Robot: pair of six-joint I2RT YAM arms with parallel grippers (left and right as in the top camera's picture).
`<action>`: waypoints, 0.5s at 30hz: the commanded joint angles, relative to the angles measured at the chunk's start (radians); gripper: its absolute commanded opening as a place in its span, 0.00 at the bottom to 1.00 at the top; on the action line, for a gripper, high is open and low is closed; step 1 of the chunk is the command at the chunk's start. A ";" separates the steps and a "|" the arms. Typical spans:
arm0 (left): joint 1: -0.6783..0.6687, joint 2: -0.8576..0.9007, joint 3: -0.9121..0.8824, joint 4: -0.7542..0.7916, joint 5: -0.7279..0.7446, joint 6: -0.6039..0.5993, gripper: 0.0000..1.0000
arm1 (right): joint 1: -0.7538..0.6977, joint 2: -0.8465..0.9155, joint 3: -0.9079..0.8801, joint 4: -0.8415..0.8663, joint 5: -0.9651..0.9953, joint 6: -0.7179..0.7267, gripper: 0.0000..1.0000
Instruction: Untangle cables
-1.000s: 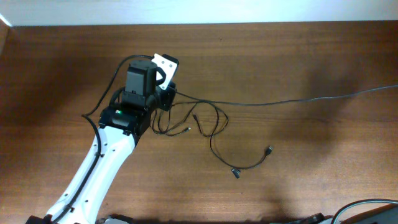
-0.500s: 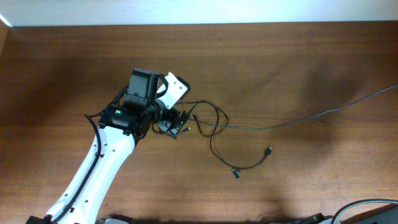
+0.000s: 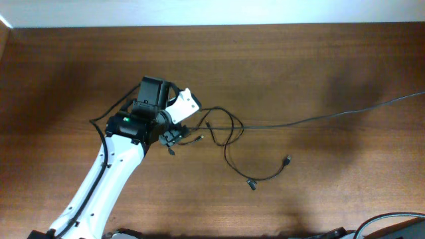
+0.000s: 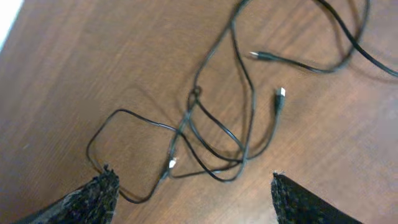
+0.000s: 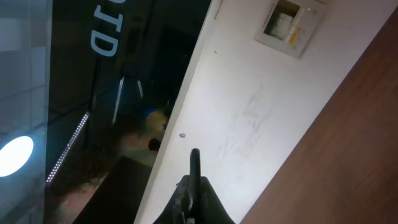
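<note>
The cables (image 3: pixel 229 130) are thin black cords, loosely tangled at the table's middle. One long strand (image 3: pixel 345 111) runs off the right edge. Two plug ends lie at the lower right (image 3: pixel 287 160) (image 3: pixel 252 184). My left gripper (image 3: pixel 174 137) is open at the tangle's left edge. In the left wrist view its fingers (image 4: pixel 193 179) are spread wide well above the table, with cable loops (image 4: pixel 205 137) and small plugs (image 4: pixel 280 94) in front of them. My right gripper (image 5: pixel 194 186) is out of the overhead view, shut on a thin black cable (image 5: pixel 195 163) and facing a white wall.
The wooden table (image 3: pixel 319 60) ends at a white wall along the far edge. The left arm's white link (image 3: pixel 99 186) crosses the lower left. Thicker black robot wiring (image 3: pixel 392 219) shows at the bottom right corner.
My left gripper swung from the tangle's far-left side down and toward the front, turning over the left loops. The long strand sagged, then drew straighter again.
</note>
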 commanded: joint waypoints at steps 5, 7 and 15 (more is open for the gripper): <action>0.006 -0.015 0.001 -0.110 0.101 0.329 0.82 | -0.006 -0.004 0.013 0.003 0.016 -0.016 0.04; 0.006 -0.015 0.001 -0.130 0.143 0.387 0.82 | -0.006 -0.004 0.013 0.003 0.015 -0.016 0.04; 0.006 -0.015 0.001 -0.136 0.333 0.539 0.01 | -0.006 -0.004 0.013 0.003 0.011 -0.016 0.04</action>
